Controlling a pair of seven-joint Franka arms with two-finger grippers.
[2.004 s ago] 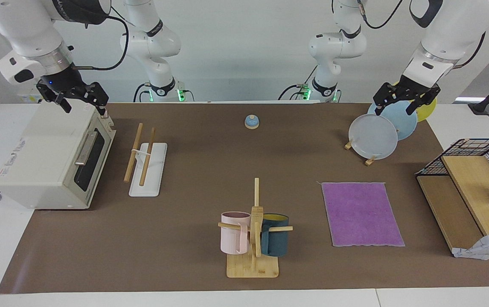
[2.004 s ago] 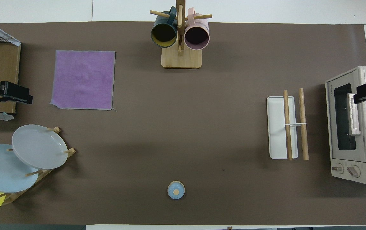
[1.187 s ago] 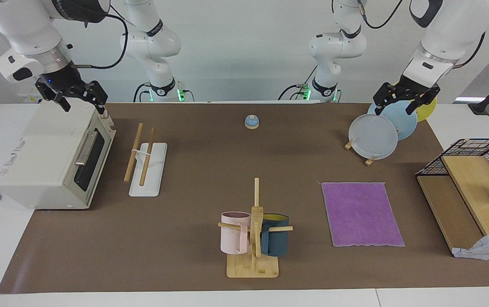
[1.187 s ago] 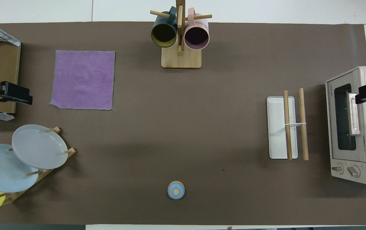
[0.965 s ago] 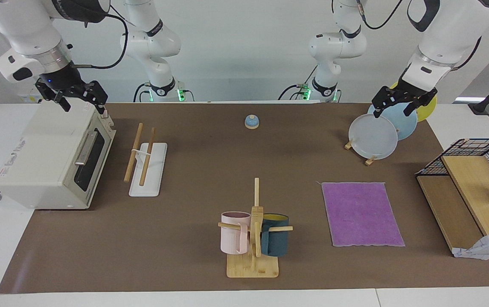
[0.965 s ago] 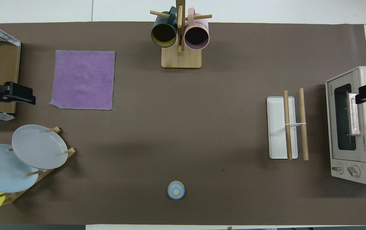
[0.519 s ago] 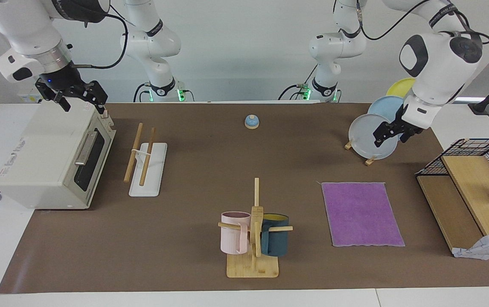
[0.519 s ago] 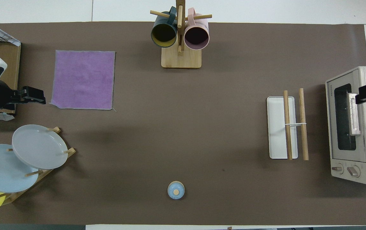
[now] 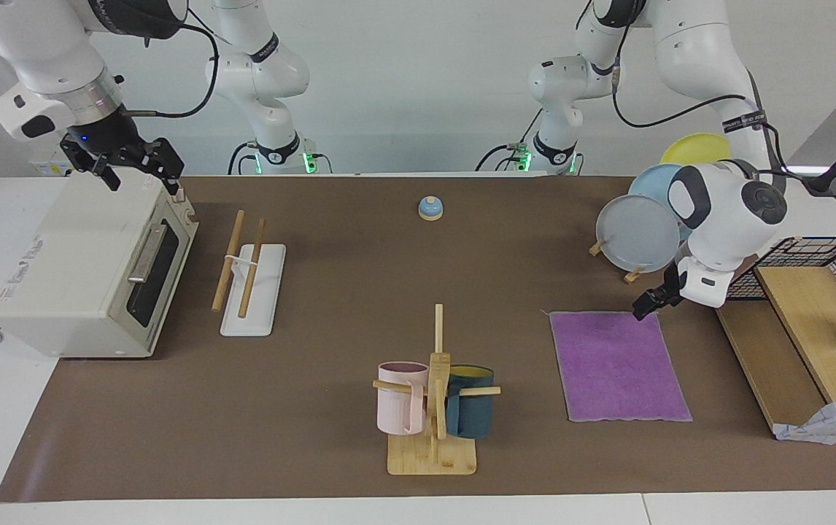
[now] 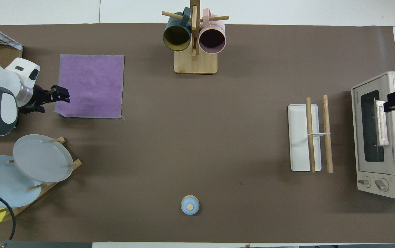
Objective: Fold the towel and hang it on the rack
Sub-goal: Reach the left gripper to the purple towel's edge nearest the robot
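The purple towel [image 9: 618, 364] [image 10: 89, 86] lies flat on the brown mat toward the left arm's end of the table. My left gripper [image 9: 643, 309] [image 10: 63, 96] hangs low and open over the towel's edge, close to the corner nearest the robots; I cannot tell whether it touches the cloth. The rack [image 9: 250, 277] [image 10: 309, 137], two wooden rods on a white base, stands toward the right arm's end, beside the toaster oven. My right gripper [image 9: 137, 173] waits open above the oven's top, holding nothing.
The toaster oven [image 9: 90, 270] stands at the right arm's end. A mug tree [image 9: 434, 394] with two mugs is far from the robots at mid-table. Plates on a stand [image 9: 637, 233] and a wooden shelf with a wire basket [image 9: 804, 313] flank the towel. A small bell [image 9: 430, 208] sits near the robots.
My left arm has swung down from above the plates to the towel's near corner, still open. The right arm and the towel have not moved.
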